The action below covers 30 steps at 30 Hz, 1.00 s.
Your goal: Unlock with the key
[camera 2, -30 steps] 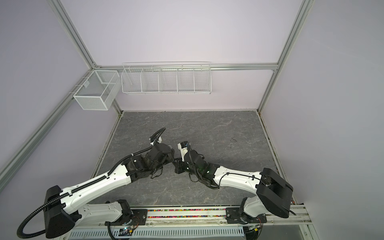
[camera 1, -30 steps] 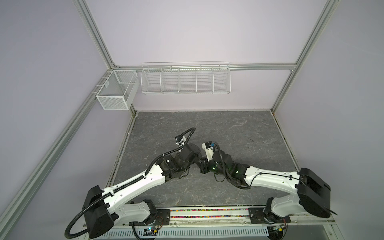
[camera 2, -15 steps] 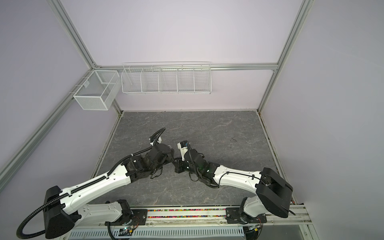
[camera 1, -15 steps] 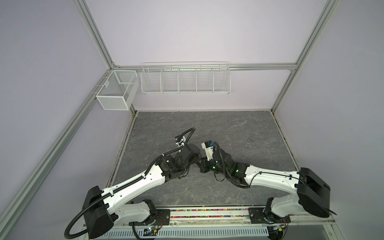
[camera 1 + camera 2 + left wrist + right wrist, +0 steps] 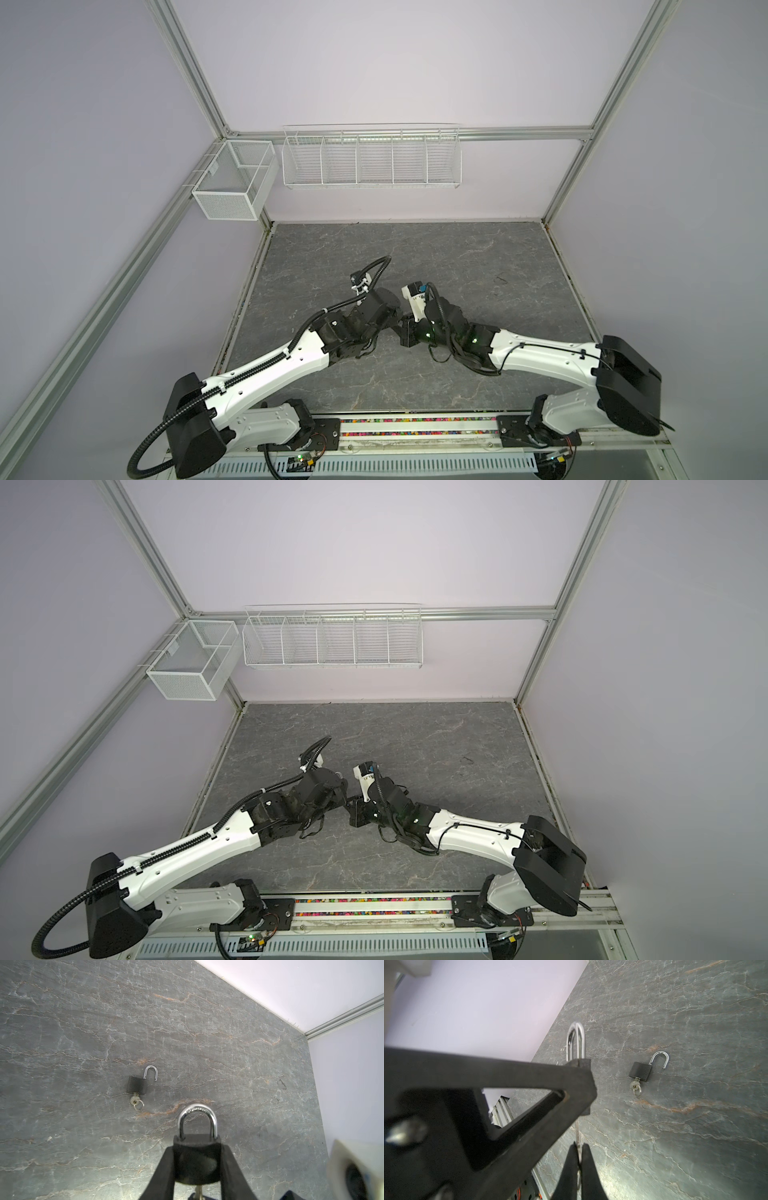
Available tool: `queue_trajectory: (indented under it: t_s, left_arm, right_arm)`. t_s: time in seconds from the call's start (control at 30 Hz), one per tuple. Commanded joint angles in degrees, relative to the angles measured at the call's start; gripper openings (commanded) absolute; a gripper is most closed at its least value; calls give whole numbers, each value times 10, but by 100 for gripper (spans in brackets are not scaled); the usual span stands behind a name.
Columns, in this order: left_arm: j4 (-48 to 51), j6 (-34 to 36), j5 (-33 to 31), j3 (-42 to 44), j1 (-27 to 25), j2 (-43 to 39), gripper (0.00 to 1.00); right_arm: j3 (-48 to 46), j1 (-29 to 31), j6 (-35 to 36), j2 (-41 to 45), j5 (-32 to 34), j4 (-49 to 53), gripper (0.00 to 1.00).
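My left gripper [image 5: 197,1159] is shut on the black body of a padlock [image 5: 197,1147], one finger on each side. Its silver shackle [image 5: 197,1120] is seated in the body and points away from the wrist. A key [image 5: 199,1190] sticks out of the body's underside. In the right wrist view my right gripper [image 5: 578,1148] is shut on that key [image 5: 577,1132], whose blade runs up towards the padlock behind the left finger [image 5: 508,1076]. In both top views the two grippers [image 5: 401,328] [image 5: 351,808] meet tip to tip above the middle of the table.
A second, smaller black padlock [image 5: 136,1085] [image 5: 640,1071] lies flat on the grey stone table [image 5: 228,1043], shackle swung open, a key with a ring in it. White wire baskets [image 5: 372,156] [image 5: 235,180] hang on the back wall. A dark scuff [image 5: 500,280] marks the table.
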State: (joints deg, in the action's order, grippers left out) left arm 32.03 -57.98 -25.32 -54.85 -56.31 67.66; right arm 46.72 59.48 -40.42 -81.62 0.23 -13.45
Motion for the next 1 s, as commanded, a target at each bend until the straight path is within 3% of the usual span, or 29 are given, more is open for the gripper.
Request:
queue_trajectory:
  t_s: [0.0,0.63,0.97]
  left_arm:
    - [41,2,-16,4,-2,1,0]
    - [2,-36,-3,7,23,-42,0]
    - [-4,-74,-2,20,23,-65,0]
  right_arm:
    - [33,-3,19,26,-15,-9,7]
    - [46,-6,-8,-7,-88,14,7]
    - [56,-14,-34,-12,-65,-18,7]
